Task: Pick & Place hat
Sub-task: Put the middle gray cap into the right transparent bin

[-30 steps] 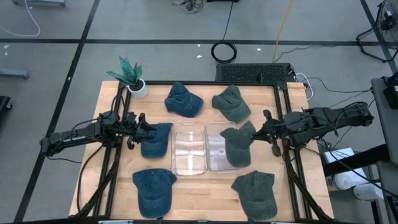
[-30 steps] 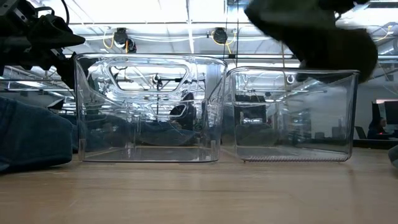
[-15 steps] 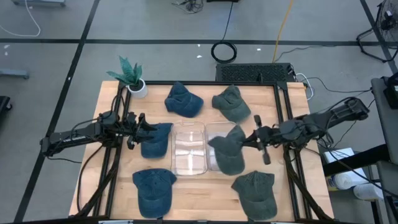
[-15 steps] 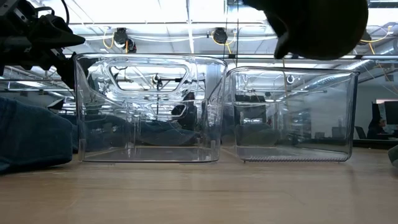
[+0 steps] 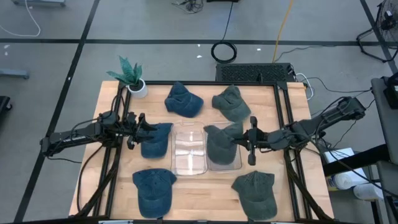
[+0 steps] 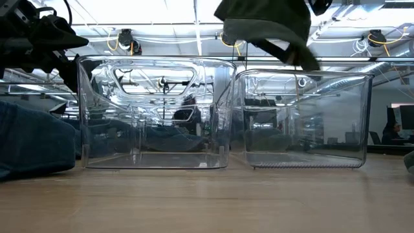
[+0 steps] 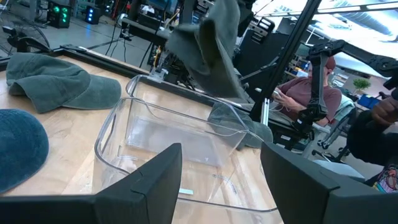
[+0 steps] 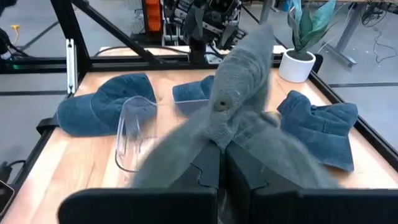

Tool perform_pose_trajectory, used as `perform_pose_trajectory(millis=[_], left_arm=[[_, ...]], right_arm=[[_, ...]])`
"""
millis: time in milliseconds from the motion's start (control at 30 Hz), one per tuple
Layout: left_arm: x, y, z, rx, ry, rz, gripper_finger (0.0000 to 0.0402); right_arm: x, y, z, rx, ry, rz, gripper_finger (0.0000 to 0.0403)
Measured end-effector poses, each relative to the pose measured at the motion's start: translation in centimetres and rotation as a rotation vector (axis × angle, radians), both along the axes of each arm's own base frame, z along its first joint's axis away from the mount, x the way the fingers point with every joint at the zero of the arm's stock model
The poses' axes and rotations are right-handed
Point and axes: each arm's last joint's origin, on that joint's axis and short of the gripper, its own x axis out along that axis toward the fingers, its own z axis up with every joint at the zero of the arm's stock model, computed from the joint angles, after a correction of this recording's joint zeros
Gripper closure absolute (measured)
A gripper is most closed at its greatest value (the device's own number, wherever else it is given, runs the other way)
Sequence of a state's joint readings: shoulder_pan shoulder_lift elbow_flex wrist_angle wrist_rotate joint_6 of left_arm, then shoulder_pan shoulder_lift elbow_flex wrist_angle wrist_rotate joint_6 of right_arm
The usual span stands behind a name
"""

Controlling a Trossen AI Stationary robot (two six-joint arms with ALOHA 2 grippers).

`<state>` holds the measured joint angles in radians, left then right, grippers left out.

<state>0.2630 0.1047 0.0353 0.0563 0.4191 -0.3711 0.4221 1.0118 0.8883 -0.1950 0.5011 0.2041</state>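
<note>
The right gripper [image 5: 244, 141] is pinched tight on a green hat [image 5: 219, 142], holding it in the air over the right-hand clear bin [image 5: 236, 165]. From table height the hat [image 6: 265, 22] hangs above the bin's rim [image 6: 303, 74], clear of it, with its strap trailing down toward the opening. In the right wrist view the two fingers [image 8: 219, 163] are pressed together on the cloth and the hat [image 8: 239, 93] drapes to both sides of them.

The left gripper [image 5: 135, 132] waits at the left side of the table just beside a blue hat [image 5: 155, 139]; its fingers [image 7: 140, 183] are spread apart and hold nothing (the left wrist view looks straight between them into a clear bin). The left-hand bin [image 5: 188, 148] stands touching its neighbour, or very nearly so; I cannot tell which.

Other hats lie around the bins: a blue one [image 5: 183, 99] and a green one [image 5: 231, 102] at the far side, a blue one [image 5: 153, 191] and a green one [image 5: 255, 193] at the near side. A potted plant [image 5: 132, 76] stands at the far left corner.
</note>
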Motion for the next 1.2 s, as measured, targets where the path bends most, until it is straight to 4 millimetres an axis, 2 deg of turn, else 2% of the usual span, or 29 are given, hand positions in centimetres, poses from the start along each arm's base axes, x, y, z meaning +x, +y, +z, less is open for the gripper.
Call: perform_pose_trajectory(millis=[500, 1200], left_arm=[[0.0, 0.0, 0.0, 0.0, 0.0, 0.0, 0.0174], [0.0, 0.0, 0.0, 0.0, 0.0, 0.0, 0.0174]], right_arm=[[0.9, 0.4, -1.2, -0.01, 0.06, -0.008, 0.0403], [0.7, 0.3, -2.1, -0.036, 0.15, -0.017, 0.0403]])
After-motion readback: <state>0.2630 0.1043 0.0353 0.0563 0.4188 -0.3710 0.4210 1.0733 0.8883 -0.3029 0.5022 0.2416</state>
